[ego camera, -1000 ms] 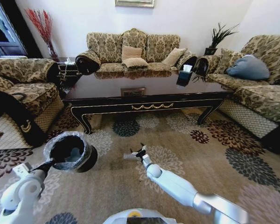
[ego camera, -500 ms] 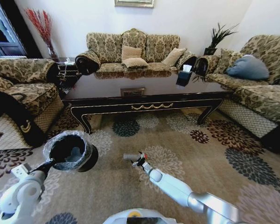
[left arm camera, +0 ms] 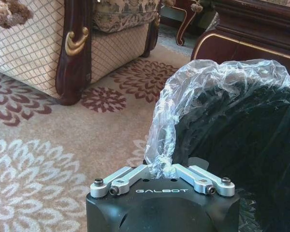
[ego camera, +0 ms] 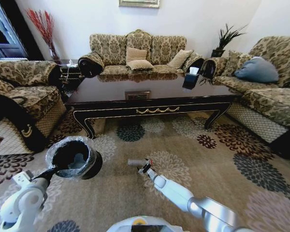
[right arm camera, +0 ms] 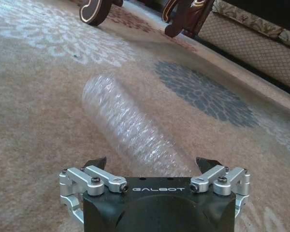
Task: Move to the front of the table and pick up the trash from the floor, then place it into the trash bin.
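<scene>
Right end effector [right arm camera: 152, 166] spread wide around the trash [right arm camera: 128, 128] — left end effector [left arm camera: 163, 170] clenched on the trash bin [left arm camera: 222, 130] liner.

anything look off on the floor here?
Yes: a clear bubble-wrap tube lies on its side on the carpet, between the open right tool's fingers. The left tool holds the trash bin by its liner.

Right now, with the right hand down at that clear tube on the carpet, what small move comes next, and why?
Probably ease the right hand slightly further forward and close on the tube. Its fingers are open on either side of the tube's near end, and the tube lies on the carpet, not yet held. The left hand is shut on the trash bin liner, holding the bin ready.
</scene>
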